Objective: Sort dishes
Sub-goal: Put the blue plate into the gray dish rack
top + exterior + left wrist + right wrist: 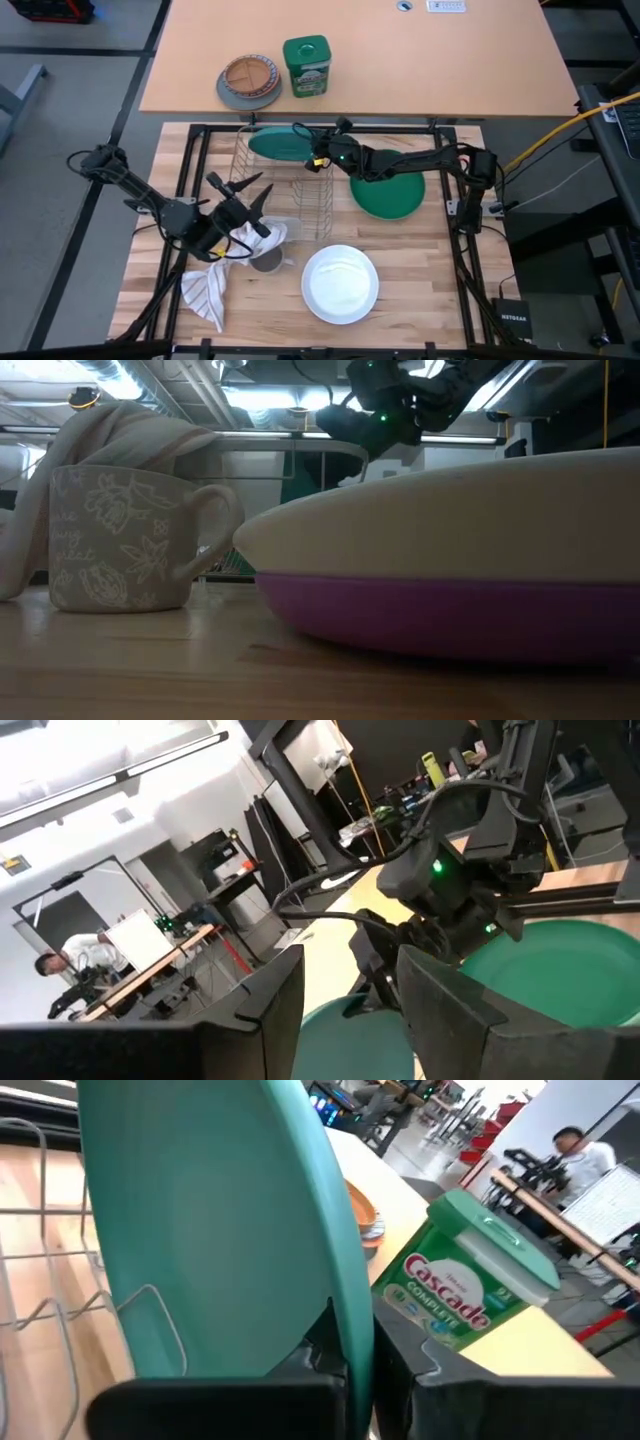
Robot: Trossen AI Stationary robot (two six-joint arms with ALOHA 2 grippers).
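L to R. Left gripper (pixel 243 196) hangs over the front-left of the wooden tabletop (pixel 420 270), high above a crumpled white striped cloth (pixel 210 285) and a pale patterned ceramic mug (pixel 125 540); fingers spread, holding nothing, arm waiting.

Wire dish rack (pixel 285 190) sits mid-table. Round teal plastic plate (pixel 215 1230) is at the rack's far end, tilted nearly on edge, its lower part among the wires. Right gripper (pixel 318 160) is at that plate; fingers clamped on its rim, seen in the right wrist view. No other dish visible in the rack.

Round darker green plastic plate (pixel 392 195) lies flat just right of the rack, under the right arm. Round white plastic plate (pixel 340 283) rests front-centre, stacked in a smaller purple plate (pixel 450 615) that is visible only in the low view.

Step, prob.: slotting the teal plate into the rack. Next move needs it seated upright btwn wires before letting go, w/o tipping.

Beyond, on the tan table: tan and grey divided plate (pixel 248 82), green Cascade tub (pixel 306 66).
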